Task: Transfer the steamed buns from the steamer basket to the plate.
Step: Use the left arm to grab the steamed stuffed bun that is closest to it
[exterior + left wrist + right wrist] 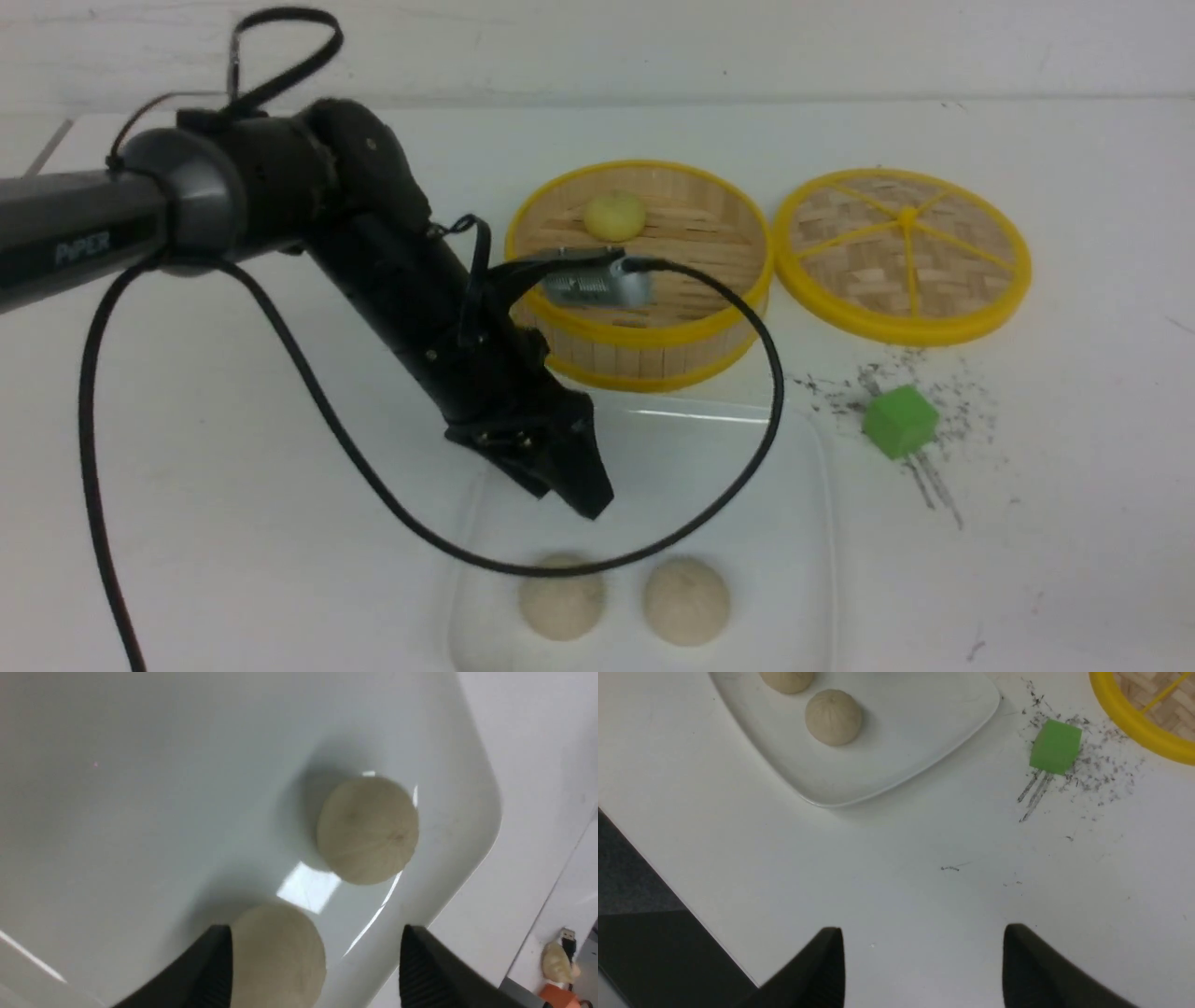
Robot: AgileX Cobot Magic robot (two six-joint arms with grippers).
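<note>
Left bun (561, 597) & right bun (686, 602), both beige, on plate (719, 457), nr its front edge. Yellow bun (614, 215) in steamer basket (653, 338), far side. Left gripper (316, 933) over plate, jaws wide, holding nothing; one beige bun just beside a finger. Right gripper (922, 933) open, over table (924, 858).
</note>
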